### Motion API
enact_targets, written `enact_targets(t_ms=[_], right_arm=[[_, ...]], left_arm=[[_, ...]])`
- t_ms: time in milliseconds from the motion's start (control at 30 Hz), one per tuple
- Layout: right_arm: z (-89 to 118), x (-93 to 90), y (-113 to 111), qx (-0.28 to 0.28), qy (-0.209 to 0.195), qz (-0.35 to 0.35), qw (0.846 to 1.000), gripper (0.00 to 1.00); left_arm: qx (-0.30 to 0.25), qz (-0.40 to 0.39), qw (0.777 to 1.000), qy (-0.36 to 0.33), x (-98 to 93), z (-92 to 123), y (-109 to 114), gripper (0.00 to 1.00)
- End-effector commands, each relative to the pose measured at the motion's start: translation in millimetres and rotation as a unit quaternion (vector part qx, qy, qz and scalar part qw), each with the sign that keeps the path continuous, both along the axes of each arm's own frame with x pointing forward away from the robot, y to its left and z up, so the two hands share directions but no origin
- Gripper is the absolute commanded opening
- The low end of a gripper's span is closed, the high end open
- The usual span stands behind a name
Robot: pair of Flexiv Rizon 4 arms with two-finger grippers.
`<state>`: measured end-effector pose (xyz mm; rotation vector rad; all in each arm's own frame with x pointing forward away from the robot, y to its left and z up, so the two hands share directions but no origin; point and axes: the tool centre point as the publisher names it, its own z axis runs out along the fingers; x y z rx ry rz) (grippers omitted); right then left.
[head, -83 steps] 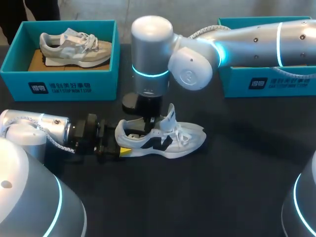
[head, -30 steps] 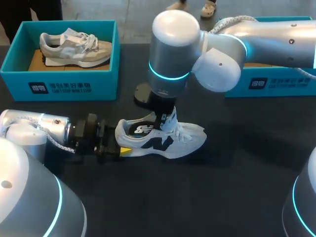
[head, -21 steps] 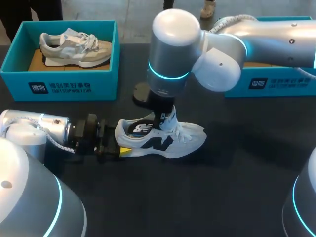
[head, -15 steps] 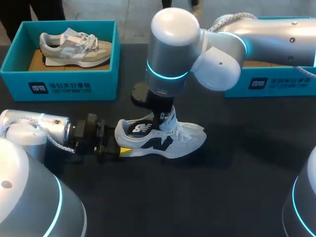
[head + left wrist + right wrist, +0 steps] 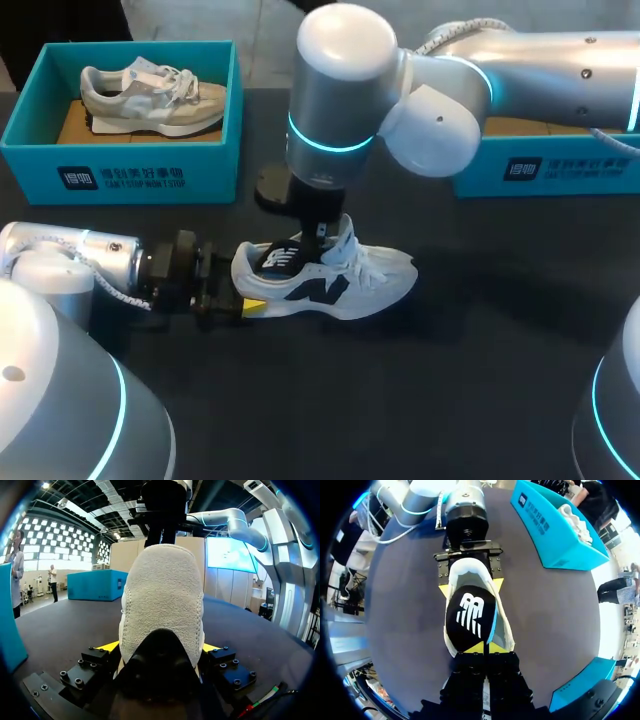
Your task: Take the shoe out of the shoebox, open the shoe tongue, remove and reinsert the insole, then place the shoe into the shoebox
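Dark, matt bench (image 5: 450, 380) across the whole head view. At 10 o'clock, a teal shoebox (image 5: 120, 170), open-topped, with a grey shoe (image 5: 150, 95) lying in it on its sole, toe toward 3 o'clock. At 2 o'clock, a second teal box (image 5: 540, 170), partly hidden under the right arm.

Near the middle, outside both boxes, a white shoe (image 5: 350, 285) on its sole on the bench, toe toward 3 o'clock, heel toward 9 o'clock, laces loose and tongue pulled up. Well apart from the right-hand box, nearer the left-hand one but not touching it.

Left arm low along the bench from 9 o'clock. Left fingers (image 5: 160, 650) spread to the width of the heel and pinching it from both sides – yellow tips against the white fabric.

Right arm in from 2 o'clock, wrist hanging straight above the shoe's opening. Right fingers (image 5: 485, 647) pressed nearly together, pinching the fore end of the black insole (image 5: 470, 615). Insole tilted – raised at the pinched end, heel end down in the shoe, white logo facing up.

From the shoe toward 5 o'clock, a broad run of dark bench.
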<state>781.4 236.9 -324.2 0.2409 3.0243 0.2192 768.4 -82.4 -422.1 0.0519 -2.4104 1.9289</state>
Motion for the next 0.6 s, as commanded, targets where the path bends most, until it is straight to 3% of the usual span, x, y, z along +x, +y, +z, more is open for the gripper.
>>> enact_targets(t_ms=[33,600], right_arm=[[0.3,2.4,9.4,-0.005,0.01,0.007,1.0,0.0],[1.5,-0.9,24.6,-0.004,0.03,0.023,0.999,0.0]], left_arm=[[0.0,0.001,1.0,0.0,-0.3,-0.5,-1.1,0.0],[0.0,0.001,1.0,0.0,-0.3,-0.5,-1.1,0.0]])
